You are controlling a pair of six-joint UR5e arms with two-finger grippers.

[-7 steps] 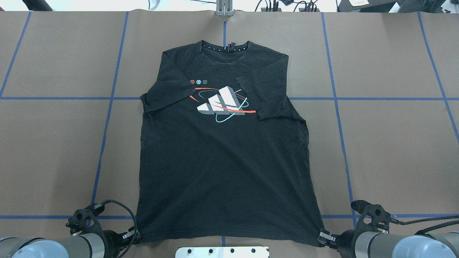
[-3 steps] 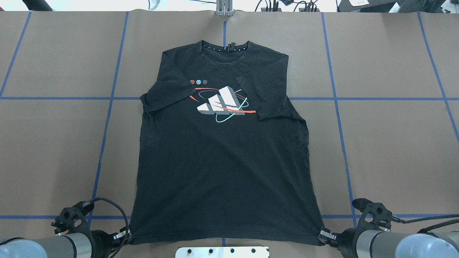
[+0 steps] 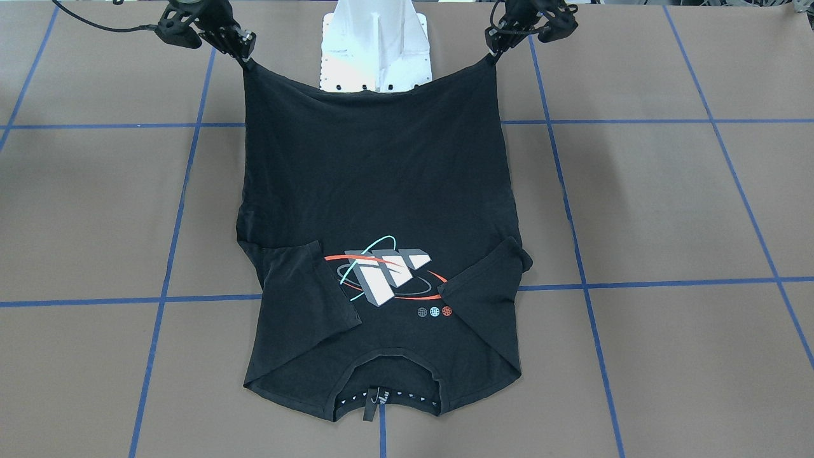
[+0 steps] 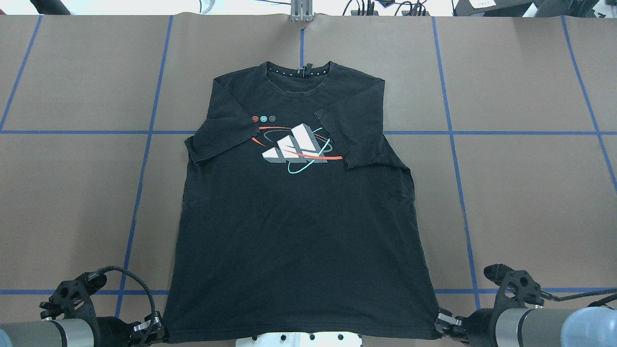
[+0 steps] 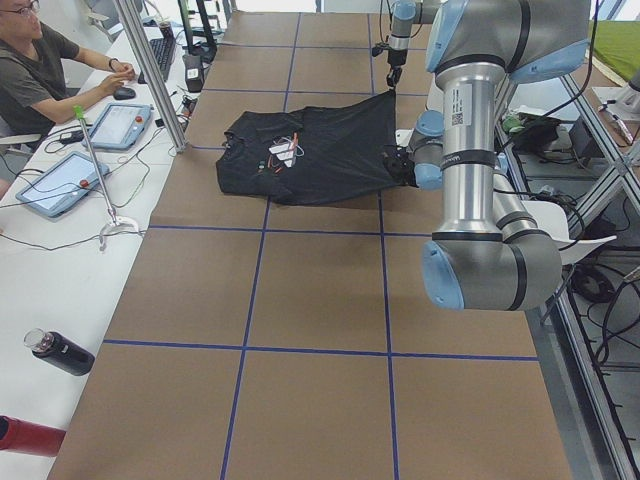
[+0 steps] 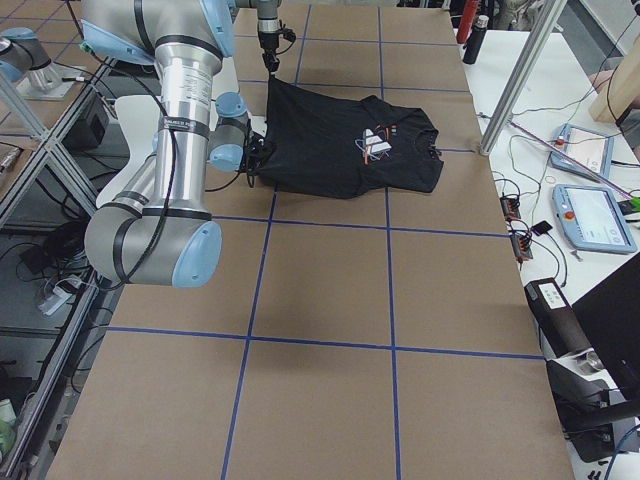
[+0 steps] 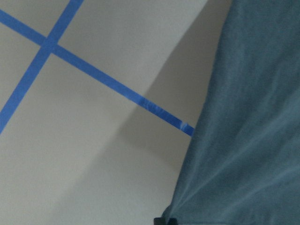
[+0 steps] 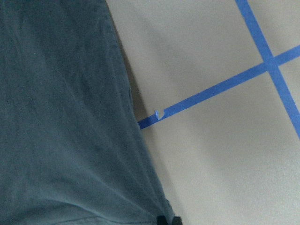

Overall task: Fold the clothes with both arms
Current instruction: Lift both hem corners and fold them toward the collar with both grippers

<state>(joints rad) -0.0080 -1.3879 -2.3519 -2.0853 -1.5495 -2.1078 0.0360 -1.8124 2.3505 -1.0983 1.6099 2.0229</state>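
T-shirt (image 4: 299, 231): black, front up, centred on the table (image 4: 530, 193), collar (image 4: 298, 72) at the far end from the robot. Both sleeves are folded in over the chest; the right sleeve (image 4: 354, 130) covers the edge of the logo (image 4: 295, 147).

Left gripper (image 4: 153, 330) is clamped on the near-left hem corner and right gripper (image 4: 441, 325) on the near-right one. In the front view the hem pulls to a point at each claw (left (image 3: 493, 48), right (image 3: 245, 54)). Fingertips pinch only a little fabric.

Hidden/cut off:
- The overhead view crops both arms at the bottom edge. The front view crops them at the top.
- Both wrist cams show only fabric, table and tape, with a dark sliver at the bottom edge that I can't identify.
- The hem covers part of the white pedestal (image 3: 375, 44).

Edges:
- The hem is raised off the table between the claws and sags slightly mid-span.
- The side views show the fabric sloping down to the collar end, which lies flat.
- The collar sits near the far table edge, roughly on the centre blue tape line (image 4: 302, 41).
- The side seams are well apart from the table ends, with brown surface on both flanks.
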